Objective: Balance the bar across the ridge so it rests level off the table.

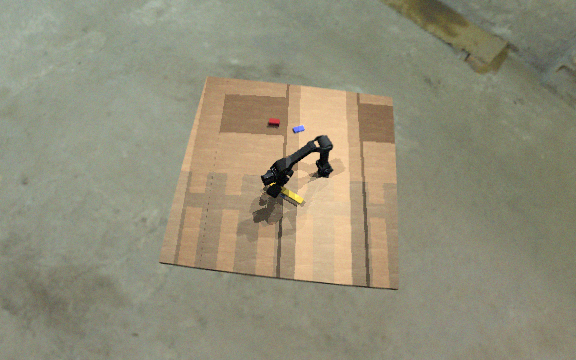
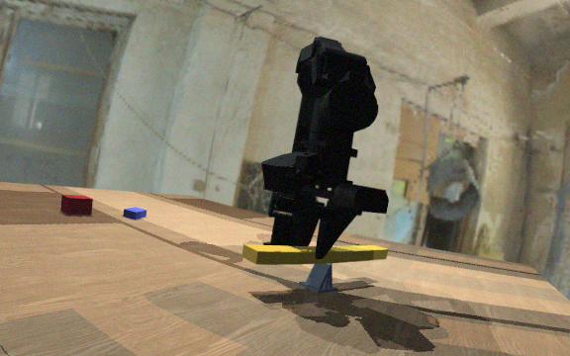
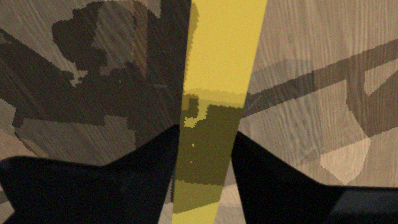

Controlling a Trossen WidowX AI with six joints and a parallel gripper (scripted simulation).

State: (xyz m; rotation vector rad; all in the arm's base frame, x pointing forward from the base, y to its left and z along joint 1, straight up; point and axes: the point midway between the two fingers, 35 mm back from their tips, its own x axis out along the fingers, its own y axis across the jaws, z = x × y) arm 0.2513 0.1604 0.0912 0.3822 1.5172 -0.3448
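Pinching the yellow bar between its fingertips, the black gripper holds it crosswise above the blue-gray ridge, nearly level and off the wooden table. Whether bar and ridge touch, I cannot tell. Well apart from them, a red block sits near a smaller blue block on the tabletop.

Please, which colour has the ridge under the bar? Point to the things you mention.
Blue-grey (image 2: pixel 321 278); the exterior view shows it best.
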